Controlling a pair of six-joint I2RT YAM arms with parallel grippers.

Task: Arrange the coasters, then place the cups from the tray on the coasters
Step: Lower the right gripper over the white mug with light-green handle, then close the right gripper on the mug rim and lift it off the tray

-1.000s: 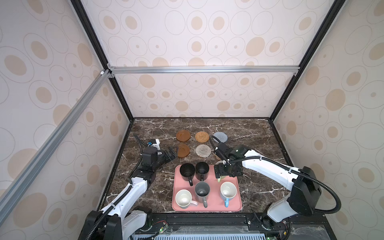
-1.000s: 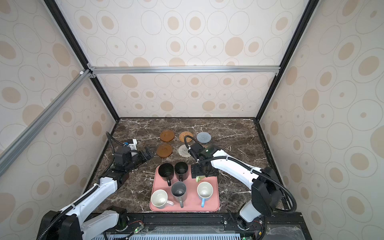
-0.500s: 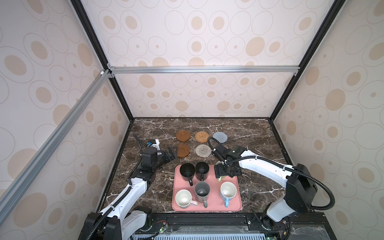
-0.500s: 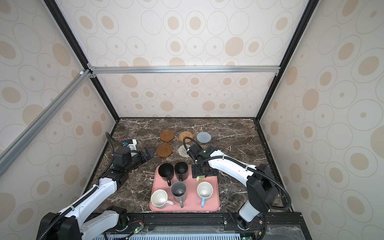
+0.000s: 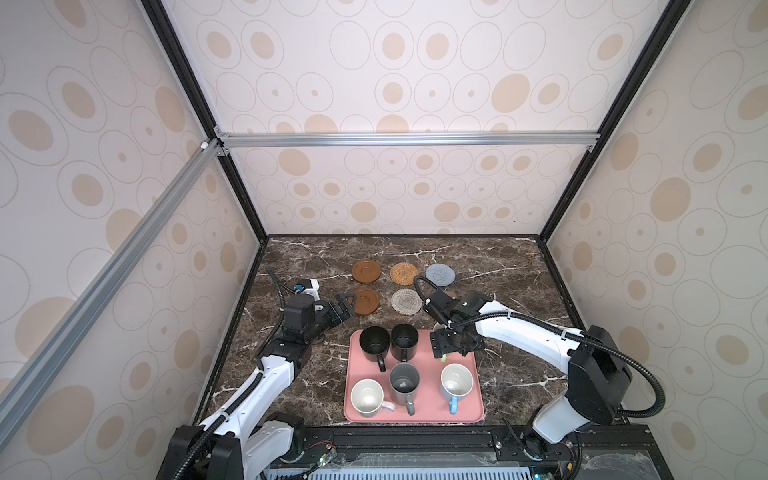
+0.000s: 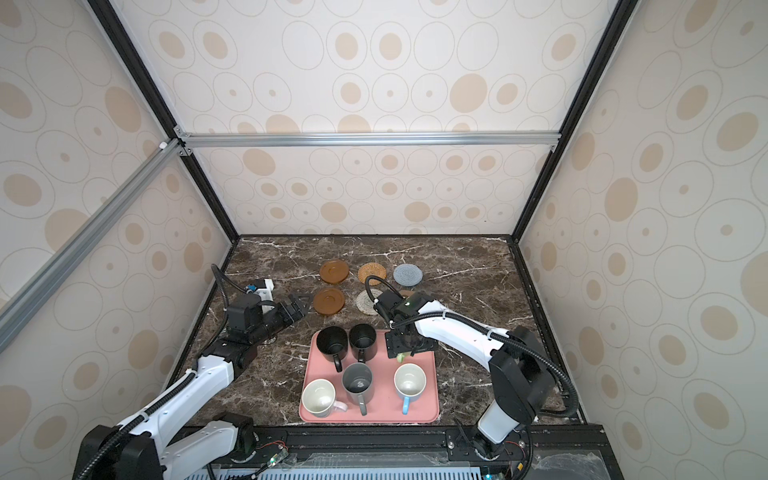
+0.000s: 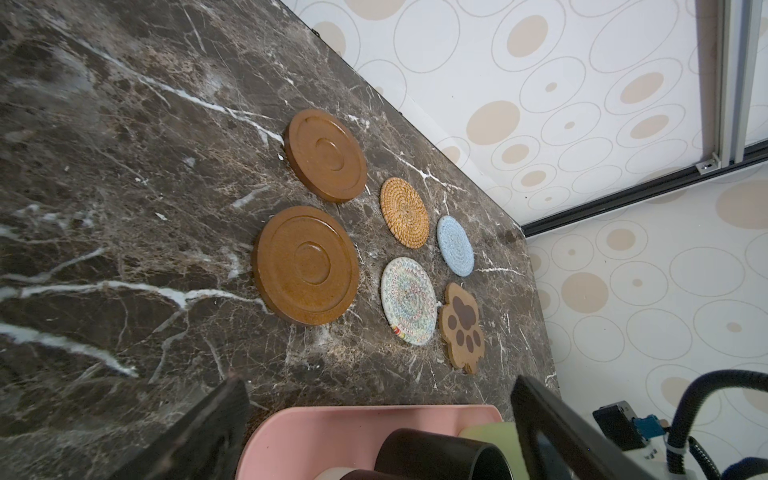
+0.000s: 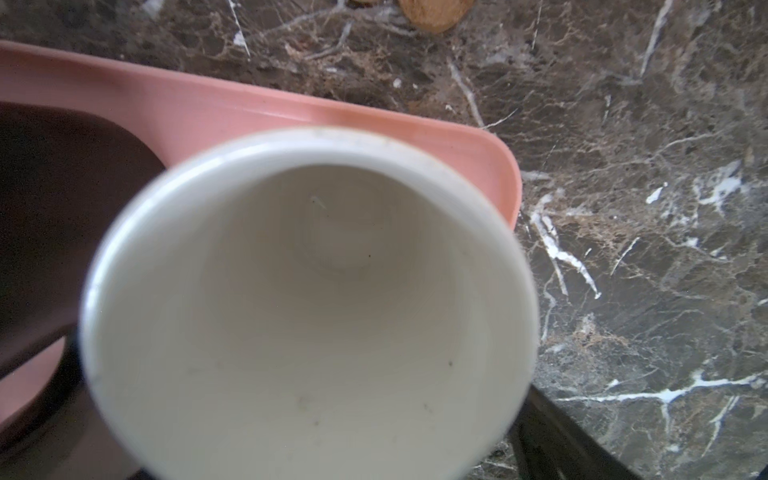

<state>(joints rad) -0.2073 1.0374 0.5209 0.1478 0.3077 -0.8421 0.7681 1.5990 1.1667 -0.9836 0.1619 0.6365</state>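
Dark marble bench (image 5: 498, 266), seen in both top views. 6 coasters lie flat on its far half in 2 rows of 3, none touching another.

- **Far row, left to right:** far wooden disc (image 5: 366, 272), rattan coaster (image 5: 403, 274), blue-grey coaster (image 5: 439, 275).
- **Near row, left to right:** near wooden disc (image 5: 365, 302), whitish woven coaster (image 5: 405, 301), paw-shaped coaster (image 7: 462, 328). From above, the right arm mostly covers the paw-shaped coaster.

The pink tray (image 5: 424, 412) sits at the near middle of the bench and carries all 6 cups upright. The black cups (image 5: 374, 343) (image 5: 404, 340) stand at far left and the grey cup (image 5: 404, 384) in the middle. The white cup (image 5: 367, 397) stands at near left and the light blue cup (image 5: 456, 382) at near right. The light green cup (image 8: 307, 311) stands at the far right corner.

The right pincer (image 5: 456, 345) hangs over the light green cup, jaws spread wide to either side of its rim. Whether they press its wall cannot be told. The left pincer (image 5: 347, 305), released and empty, hovers just left of the near wooden disc.
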